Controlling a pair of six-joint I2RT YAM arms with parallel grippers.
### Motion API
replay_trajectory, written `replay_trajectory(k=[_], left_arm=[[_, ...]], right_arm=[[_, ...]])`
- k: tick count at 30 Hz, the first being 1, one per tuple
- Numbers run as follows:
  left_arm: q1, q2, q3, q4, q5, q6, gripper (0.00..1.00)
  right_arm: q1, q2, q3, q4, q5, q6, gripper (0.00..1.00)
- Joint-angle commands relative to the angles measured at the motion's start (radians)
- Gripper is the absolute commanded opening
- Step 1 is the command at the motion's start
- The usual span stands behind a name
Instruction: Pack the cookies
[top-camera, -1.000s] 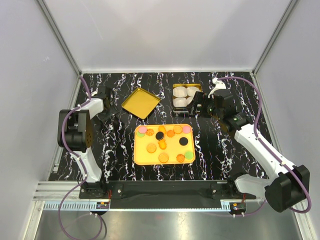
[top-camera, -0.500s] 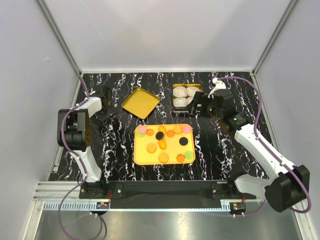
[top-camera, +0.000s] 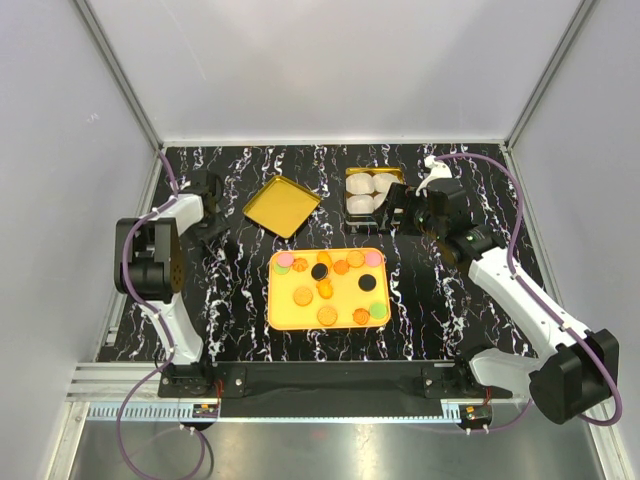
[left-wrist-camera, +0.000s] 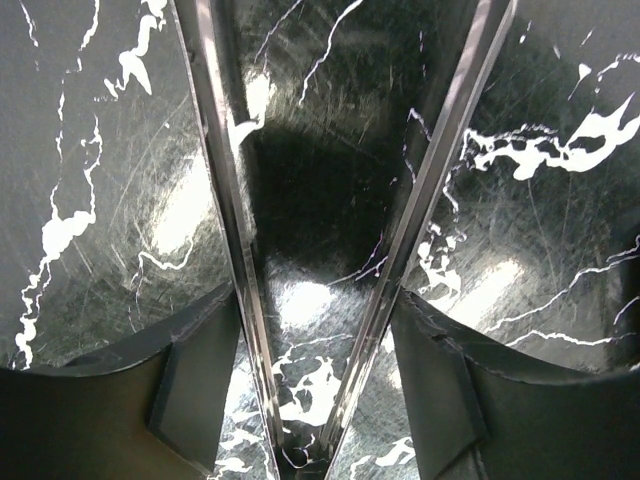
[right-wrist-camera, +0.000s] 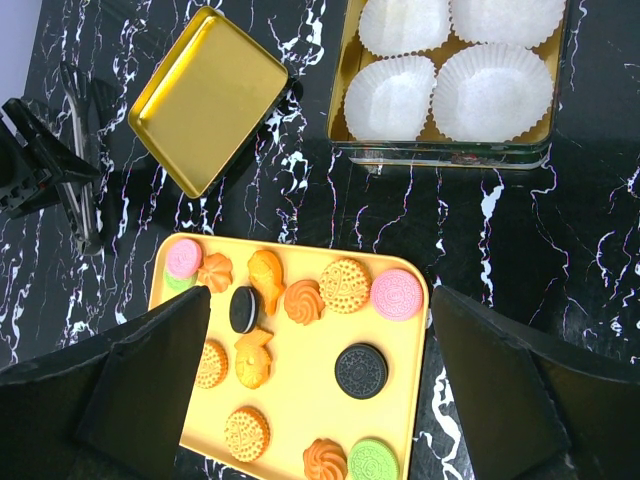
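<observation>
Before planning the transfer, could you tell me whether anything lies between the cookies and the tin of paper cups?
Nothing visible: only bare table separates the cookies from the tin; the gold lid lies well aside.

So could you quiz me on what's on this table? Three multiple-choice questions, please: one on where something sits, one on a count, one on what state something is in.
1. Where is the gold lid?
A) on the table, left of the tin
B) on top of the tin
C) lifted in the air by an arm

2. How many black cookies lie on the orange tray?
A) none
B) two
C) five

3. What state are the white paper cups in?
A) empty
B) each holding a cookie
C) tipped out of the tin

Answers:
1. A, since the top view shows the lid lying on the marble to the tin's left.
2. B, since the right wrist view shows one black cookie near the tray's left side and one nearer its middle.
3. A, since their white bottoms show, with nothing inside.
</observation>
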Motion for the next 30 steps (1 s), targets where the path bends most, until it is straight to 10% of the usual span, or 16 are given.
replay_trajectory(k=[1,30], left_arm=[[-0.007,-0.089,-0.024,0.013,0.008,0.005,0.63],[-0.217,-0.543,0.027,-0.278,0.028,0.159,0.63]], right_arm=[[0.003,-0.002,0.003,0.033,-0.001,-0.011,1.0],[0.001,-0.011,0.005,0.022,0.011,-0.016,1.0]])
